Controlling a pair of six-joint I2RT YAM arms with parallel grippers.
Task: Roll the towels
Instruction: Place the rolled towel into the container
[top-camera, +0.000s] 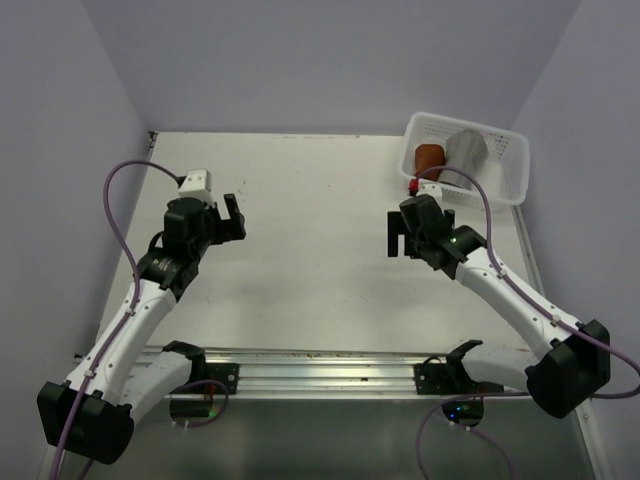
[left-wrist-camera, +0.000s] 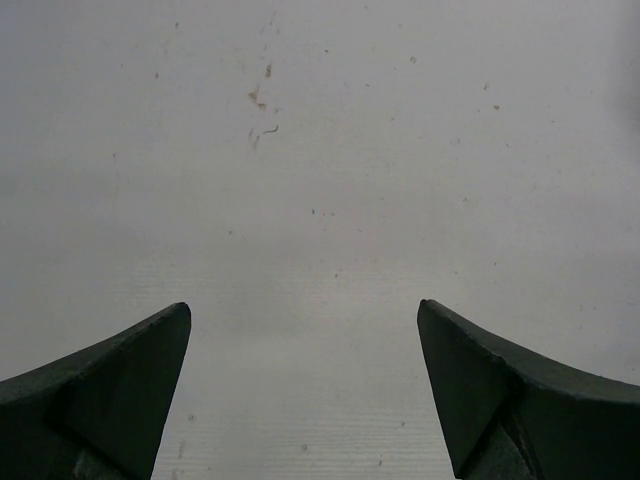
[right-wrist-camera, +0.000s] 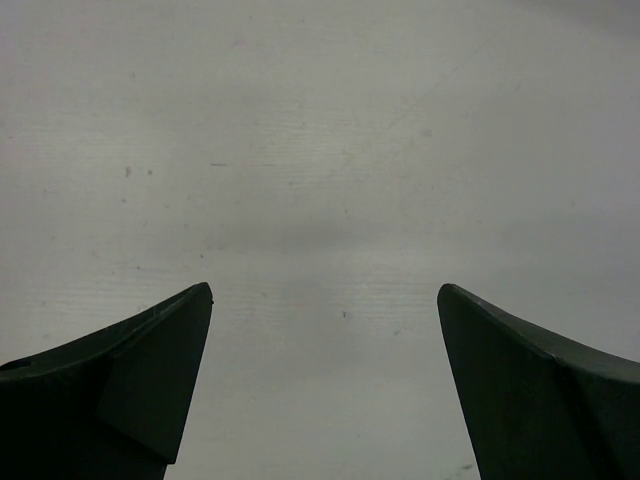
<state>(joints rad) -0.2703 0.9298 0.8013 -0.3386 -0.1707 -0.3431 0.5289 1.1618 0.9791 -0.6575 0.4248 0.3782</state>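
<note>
Both claws, left gripper (top-camera: 234, 218) and right gripper (top-camera: 395, 235), hang released and empty above the table (top-camera: 320, 300). At the far right, the rust-brown towel (top-camera: 429, 157) and grey towel (top-camera: 467, 150) sit in the white basket (top-camera: 505, 180), apparently rolled. The task looks finished.

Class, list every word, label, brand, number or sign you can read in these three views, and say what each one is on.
None can be read in any view.
White mesh basket, rust-brown towel, grey towel: no label showing.
Left arm, right arm, metal rail: any print too small to tell.
Table: specks only, no writing.
</note>
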